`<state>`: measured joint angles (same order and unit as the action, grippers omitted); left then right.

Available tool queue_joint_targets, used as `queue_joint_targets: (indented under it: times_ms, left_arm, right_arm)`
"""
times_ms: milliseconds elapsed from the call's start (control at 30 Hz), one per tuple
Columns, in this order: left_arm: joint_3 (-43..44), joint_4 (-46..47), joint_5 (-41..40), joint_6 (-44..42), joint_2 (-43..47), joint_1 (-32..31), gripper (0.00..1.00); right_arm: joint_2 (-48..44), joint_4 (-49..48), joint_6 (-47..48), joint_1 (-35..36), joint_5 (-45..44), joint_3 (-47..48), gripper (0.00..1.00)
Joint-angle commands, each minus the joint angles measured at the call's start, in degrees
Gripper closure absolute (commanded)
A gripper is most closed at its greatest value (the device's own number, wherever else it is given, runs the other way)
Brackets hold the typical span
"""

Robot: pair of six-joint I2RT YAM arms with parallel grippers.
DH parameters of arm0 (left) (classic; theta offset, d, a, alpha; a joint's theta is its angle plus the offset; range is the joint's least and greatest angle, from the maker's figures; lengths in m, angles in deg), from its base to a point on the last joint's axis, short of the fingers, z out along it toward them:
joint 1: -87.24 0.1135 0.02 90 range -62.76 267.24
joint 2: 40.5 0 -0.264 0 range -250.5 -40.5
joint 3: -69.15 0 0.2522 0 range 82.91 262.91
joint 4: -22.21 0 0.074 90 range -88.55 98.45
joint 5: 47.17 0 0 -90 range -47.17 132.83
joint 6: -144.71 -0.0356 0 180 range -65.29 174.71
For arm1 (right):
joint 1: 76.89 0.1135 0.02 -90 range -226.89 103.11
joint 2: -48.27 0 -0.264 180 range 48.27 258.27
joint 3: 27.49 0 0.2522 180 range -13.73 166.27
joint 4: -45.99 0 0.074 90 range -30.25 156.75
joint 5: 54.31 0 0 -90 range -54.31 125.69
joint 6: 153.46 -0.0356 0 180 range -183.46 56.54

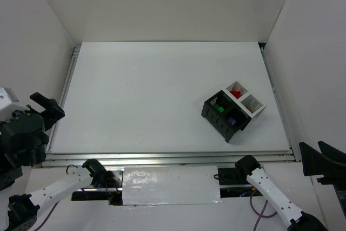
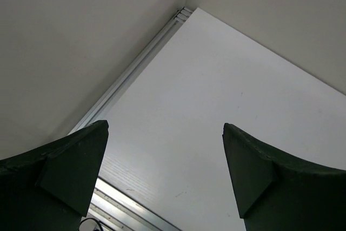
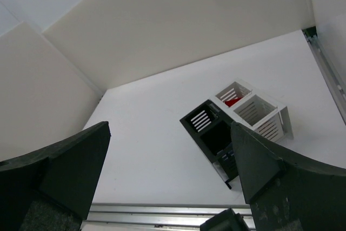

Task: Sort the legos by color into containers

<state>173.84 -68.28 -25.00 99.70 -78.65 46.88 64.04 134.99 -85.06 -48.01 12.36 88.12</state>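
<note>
The containers [image 1: 241,123] are one block of four cells at the right of the table: two black-walled, two white-walled. Red legos [image 1: 235,94] lie in the far white cell, a green lego [image 1: 219,109] in one black cell, and a lavender lego [image 1: 232,121] in the other black cell. The near white cell [image 1: 252,103] holds something orange. The block [image 3: 275,128] and the red legos [image 3: 232,101] also show in the right wrist view. My left gripper [image 2: 166,125] is open and empty, held up at the far left [image 1: 48,107]. My right gripper [image 3: 170,125] is open and empty, held up at the far right [image 1: 320,158].
White walls [image 1: 162,4] enclose the table on three sides. An aluminium rail [image 1: 162,159] runs along the near edge, with more rails along the left side [image 2: 135,68] and the right side [image 1: 278,101]. A white plate [image 1: 170,186] lies between the arm bases.
</note>
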Motion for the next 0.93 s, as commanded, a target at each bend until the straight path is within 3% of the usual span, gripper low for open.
queue_joint_targets:
  times_ms: [0,367,900]
  left_arm:
    - [-1.98,-1.32,1.47,-3.68,3.16,1.6,0.01]
    - [-0.58,-1.32,3.14,-3.33,3.43,2.04,0.0]
    - [-4.63,7.47,8.15,-7.73,6.6,2.13,0.0]
  right_arm:
    - [-0.47,4.39,-1.16,0.3,0.22,-1.9,0.0]
    - [-1.53,3.77,-1.25,0.38,-1.19,-3.14,0.0]
    - [-1.62,2.72,-1.51,1.17,-2.16,-6.13,0.0]
